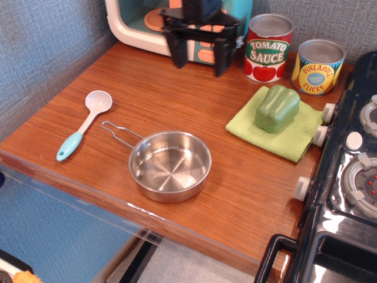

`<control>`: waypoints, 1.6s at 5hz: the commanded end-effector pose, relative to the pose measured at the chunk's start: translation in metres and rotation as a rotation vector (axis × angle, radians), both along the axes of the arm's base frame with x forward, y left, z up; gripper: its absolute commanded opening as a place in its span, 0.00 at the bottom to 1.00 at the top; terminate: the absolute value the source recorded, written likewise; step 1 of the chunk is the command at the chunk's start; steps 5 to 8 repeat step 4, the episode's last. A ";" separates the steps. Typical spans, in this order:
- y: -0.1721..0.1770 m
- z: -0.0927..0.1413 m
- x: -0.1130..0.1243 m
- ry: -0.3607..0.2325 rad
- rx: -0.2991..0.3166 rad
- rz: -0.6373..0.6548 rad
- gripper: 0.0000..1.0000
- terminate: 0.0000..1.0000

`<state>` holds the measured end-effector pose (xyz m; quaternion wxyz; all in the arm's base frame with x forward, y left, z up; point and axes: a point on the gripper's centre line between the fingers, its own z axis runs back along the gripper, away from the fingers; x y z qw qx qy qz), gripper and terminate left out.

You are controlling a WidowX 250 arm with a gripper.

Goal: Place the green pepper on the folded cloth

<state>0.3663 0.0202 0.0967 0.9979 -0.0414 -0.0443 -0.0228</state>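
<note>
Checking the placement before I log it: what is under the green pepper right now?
The green pepper rests on the folded cloth, which lies on the wooden table. The cloth patch directly beneath the pepper is covered, so I cannot see it. The open gripper is away.

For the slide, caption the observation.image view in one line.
Green pepper resting on the folded cloth; gripper open and empty near the toy microwave.
</note>
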 end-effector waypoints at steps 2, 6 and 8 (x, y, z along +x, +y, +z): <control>0.019 0.001 -0.027 -0.032 0.110 -0.084 1.00 0.00; 0.019 0.001 -0.027 -0.032 0.110 -0.084 1.00 1.00; 0.019 0.001 -0.027 -0.032 0.110 -0.084 1.00 1.00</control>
